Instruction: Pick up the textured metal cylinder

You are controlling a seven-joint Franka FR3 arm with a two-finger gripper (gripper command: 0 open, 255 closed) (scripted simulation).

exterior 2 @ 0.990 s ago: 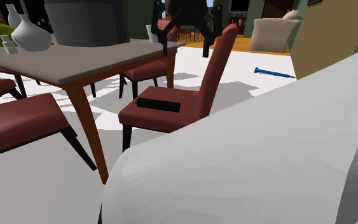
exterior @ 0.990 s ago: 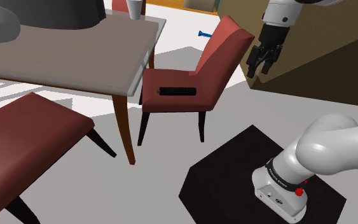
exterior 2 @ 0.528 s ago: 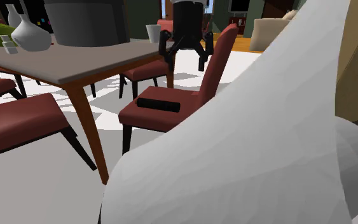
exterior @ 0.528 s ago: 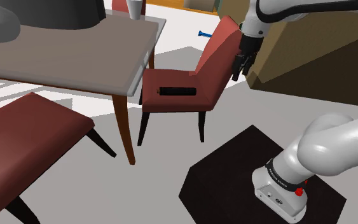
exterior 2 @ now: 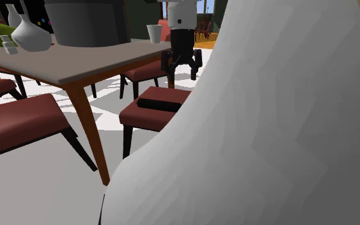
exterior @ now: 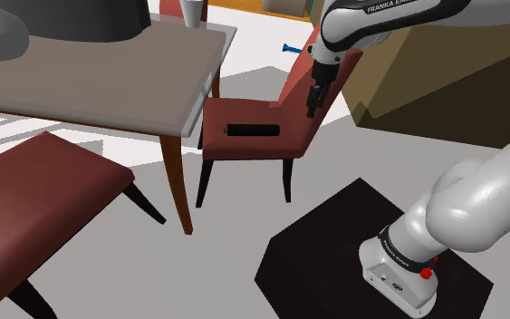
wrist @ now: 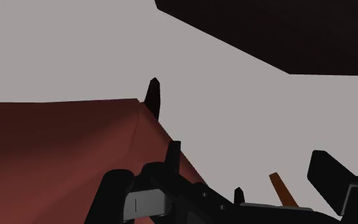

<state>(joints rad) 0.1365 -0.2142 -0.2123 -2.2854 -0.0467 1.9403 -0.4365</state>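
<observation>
Red chair seat (exterior: 244,150), long black cylinder (exterior: 253,130) flat on it

Glossy white arm (exterior: 479,204): fat rounded links, smooth shells. Dark rings at joints. White "FRANKA" lettering (exterior: 390,8) on black along upper link. White base (exterior: 398,272): black band with tiny pale print, two red dots, small dark mark below. All-black two-finger end effector (exterior: 313,111); pale grey panel (wrist: 147,202) set in black housing.
</observation>
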